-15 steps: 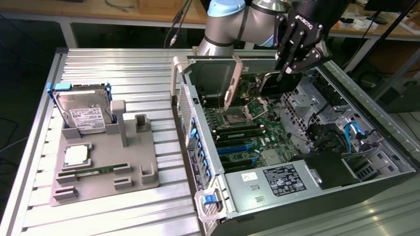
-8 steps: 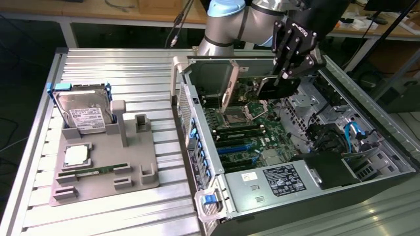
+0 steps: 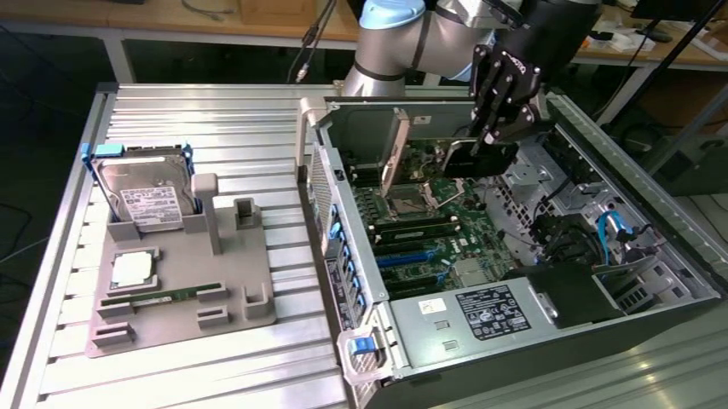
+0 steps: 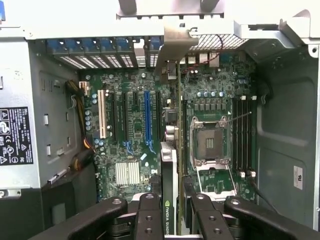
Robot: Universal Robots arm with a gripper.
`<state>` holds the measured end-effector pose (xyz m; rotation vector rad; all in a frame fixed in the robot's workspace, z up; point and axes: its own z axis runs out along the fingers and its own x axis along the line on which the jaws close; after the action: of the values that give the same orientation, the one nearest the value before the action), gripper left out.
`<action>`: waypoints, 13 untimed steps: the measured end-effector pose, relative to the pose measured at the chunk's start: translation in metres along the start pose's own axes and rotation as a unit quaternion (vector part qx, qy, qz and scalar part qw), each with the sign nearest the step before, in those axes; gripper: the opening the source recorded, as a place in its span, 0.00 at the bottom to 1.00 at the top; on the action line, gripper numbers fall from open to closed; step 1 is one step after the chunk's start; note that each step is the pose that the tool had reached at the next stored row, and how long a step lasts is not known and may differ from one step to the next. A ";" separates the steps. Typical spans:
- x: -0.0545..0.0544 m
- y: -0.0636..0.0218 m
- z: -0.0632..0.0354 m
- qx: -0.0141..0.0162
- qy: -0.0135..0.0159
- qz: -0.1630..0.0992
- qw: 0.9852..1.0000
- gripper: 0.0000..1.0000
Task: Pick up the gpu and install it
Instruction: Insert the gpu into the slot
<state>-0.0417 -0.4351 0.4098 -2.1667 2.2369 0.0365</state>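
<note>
Over the motherboard (image 4: pixel 131 120) inside the open case (image 3: pixel 569 371), fingers (image 4: pixel 148 215) clamped on the gpu (image 4: pixel 169 175), held edge-on

You have bright, even light on the worktop (image 3: pixel 205 375). The case (image 3: pixel 671 264) interior is dimmer, its rim (image 4: pixel 75 20) glares white in the wrist view, and the gpu (image 3: pixel 472 159) looks dark.
</note>
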 end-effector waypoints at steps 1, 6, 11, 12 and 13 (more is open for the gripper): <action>0.000 0.0000 0.0014 0.000 0.000 0.000 1.000 0.27; 0.003 -0.0001 0.0110 0.001 0.000 0.002 1.000 0.27; 0.009 -0.0003 0.0173 0.001 0.000 0.003 1.000 0.27; 0.010 -0.0003 0.0185 0.001 0.000 0.003 1.000 0.27; 0.011 -0.0003 0.0198 0.001 0.000 0.003 1.000 0.27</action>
<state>-0.0417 -0.4451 0.3897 -2.1590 2.2426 0.0345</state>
